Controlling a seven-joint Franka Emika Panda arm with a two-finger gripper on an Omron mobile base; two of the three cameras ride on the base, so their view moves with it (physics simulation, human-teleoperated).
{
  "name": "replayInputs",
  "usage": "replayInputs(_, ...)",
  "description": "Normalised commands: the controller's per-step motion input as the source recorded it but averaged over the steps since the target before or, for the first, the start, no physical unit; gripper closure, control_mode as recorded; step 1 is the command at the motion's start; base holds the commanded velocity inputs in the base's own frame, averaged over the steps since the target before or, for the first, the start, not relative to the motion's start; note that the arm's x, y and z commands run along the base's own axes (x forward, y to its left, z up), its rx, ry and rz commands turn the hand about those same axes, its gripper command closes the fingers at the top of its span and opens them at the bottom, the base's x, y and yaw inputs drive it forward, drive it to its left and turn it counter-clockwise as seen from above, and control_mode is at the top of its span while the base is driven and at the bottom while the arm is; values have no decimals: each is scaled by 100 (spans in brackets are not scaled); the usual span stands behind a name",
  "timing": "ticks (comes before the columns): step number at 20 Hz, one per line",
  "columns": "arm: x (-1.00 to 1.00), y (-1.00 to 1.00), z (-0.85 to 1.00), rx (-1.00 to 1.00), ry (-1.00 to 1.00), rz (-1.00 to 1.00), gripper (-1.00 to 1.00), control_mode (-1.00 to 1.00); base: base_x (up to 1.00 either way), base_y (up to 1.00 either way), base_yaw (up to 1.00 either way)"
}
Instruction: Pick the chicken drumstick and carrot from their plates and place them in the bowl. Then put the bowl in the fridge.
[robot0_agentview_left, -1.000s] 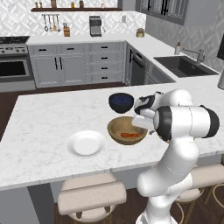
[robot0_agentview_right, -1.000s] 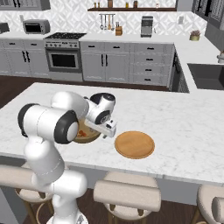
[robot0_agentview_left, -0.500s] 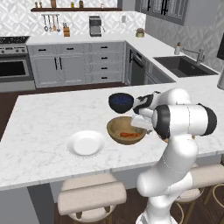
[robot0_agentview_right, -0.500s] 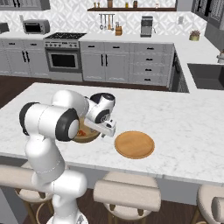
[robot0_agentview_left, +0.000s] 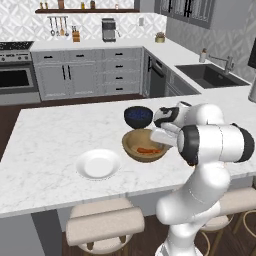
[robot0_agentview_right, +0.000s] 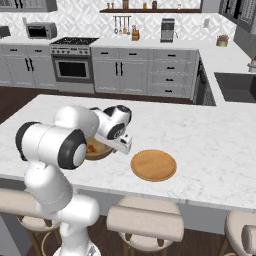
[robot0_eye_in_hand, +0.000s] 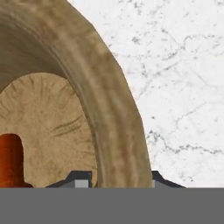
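Note:
The wooden bowl (robot0_agentview_left: 134, 145) is mid-counter, with the slender orange-red carrot (robot0_agentview_left: 147, 150) lying inside it. An orange-red piece (robot0_eye_in_hand: 9, 162) also shows at the bowl's floor in the hand view; the chicken drumstick I cannot make out for certain. My gripper (robot0_agentview_left: 163, 136) hangs over the bowl's right rim (robot0_eye_in_hand: 118, 131). Its fingertips (robot0_eye_in_hand: 81, 181) press that rim from inside and outside, so it is shut on the bowl. Both plates are bare: the white plate (robot0_agentview_left: 98, 164) to the left, the tan wooden plate (robot0_agentview_right: 153, 165) to the right. The fridge is out of view.
A dark blue bowl (robot0_agentview_left: 138, 116) stands just behind the wooden bowl. Stools (robot0_agentview_left: 102, 227) line the counter's near edge. A sink (robot0_agentview_left: 210, 74) is set in the far right counter, and the range (robot0_agentview_right: 74, 62) stands at the back wall.
The jaws have closed in from wide open onto the bowl's rim. The arm has begun to raise the bowl slightly.

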Motion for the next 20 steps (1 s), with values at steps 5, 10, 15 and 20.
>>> replayInputs(5, -84, 8, 100, 1, -4, -17, 100, -100, 0, 0, 0)
replayInputs(10, -86, 25, 100, 0, 12, -15, 100, -100, 0, 0, 0)
replayInputs(15, -77, 15, 100, 1, 5, -7, 100, -100, 0, 0, 0)
replayInputs(20, -94, 17, 97, 5, 1, -9, 100, -100, 0, 0, 0)
